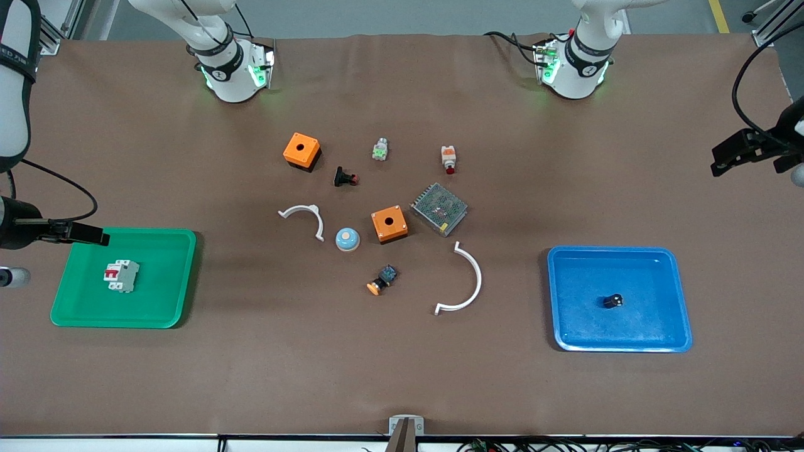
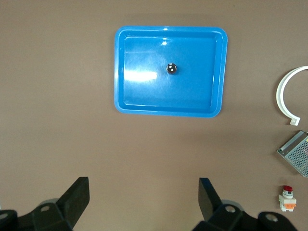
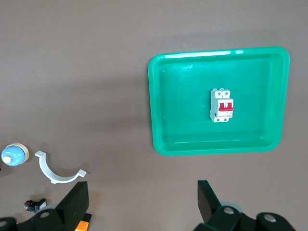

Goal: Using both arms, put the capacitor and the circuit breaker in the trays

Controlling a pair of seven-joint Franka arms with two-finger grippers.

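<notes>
The circuit breaker, white and grey with red toggles, lies in the green tray at the right arm's end of the table. It also shows in the right wrist view, in the tray. The capacitor, a tiny black cylinder, stands in the blue tray at the left arm's end, and shows in the left wrist view in that tray. My right gripper is open and empty, high over bare table beside the green tray. My left gripper is open and empty, high over bare table beside the blue tray.
Between the trays lie two orange boxes, a mesh power supply, two white curved clips, a blue dome button, a black push-button, a white-and-orange button and a black-and-blue switch.
</notes>
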